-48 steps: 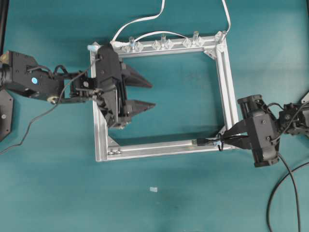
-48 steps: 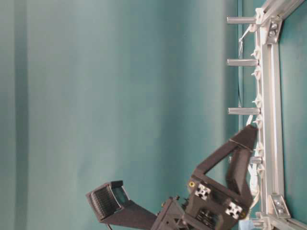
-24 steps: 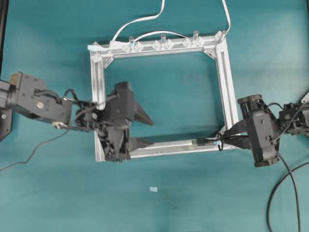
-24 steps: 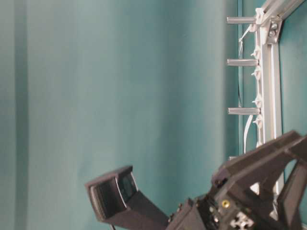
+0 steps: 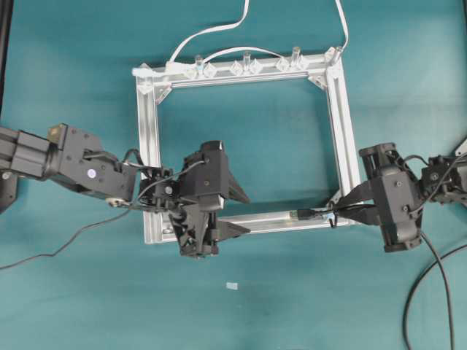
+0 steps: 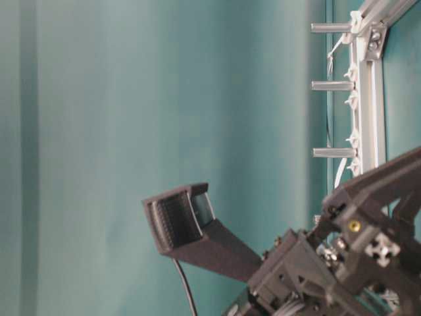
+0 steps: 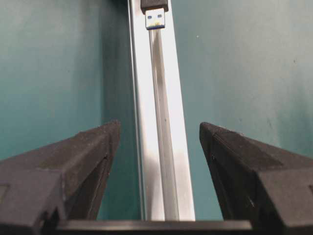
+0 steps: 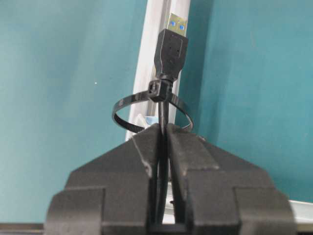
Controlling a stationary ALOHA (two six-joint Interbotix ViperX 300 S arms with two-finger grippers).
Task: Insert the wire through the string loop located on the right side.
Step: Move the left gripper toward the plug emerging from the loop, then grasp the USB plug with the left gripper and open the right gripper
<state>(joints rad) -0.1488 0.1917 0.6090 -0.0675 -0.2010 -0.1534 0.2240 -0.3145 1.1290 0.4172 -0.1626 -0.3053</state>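
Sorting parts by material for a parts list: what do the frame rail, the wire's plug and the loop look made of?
The frame rail: probably aluminium, a brushed silver sheen with a groove. The wire's plug: matte black moulded plastic with a shiny metal tip. The loop: a thin glossy black strip, likely plastic.

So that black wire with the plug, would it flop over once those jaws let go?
Probably. The wire is thin, so likely limp. Past the right gripper, only a short stretch with the plug stands straight. It looks light, easily nudged.

wire (image 8: 171,46): run hidden in right gripper (image 8: 164,128) | frame (image 7: 161,147): cropped
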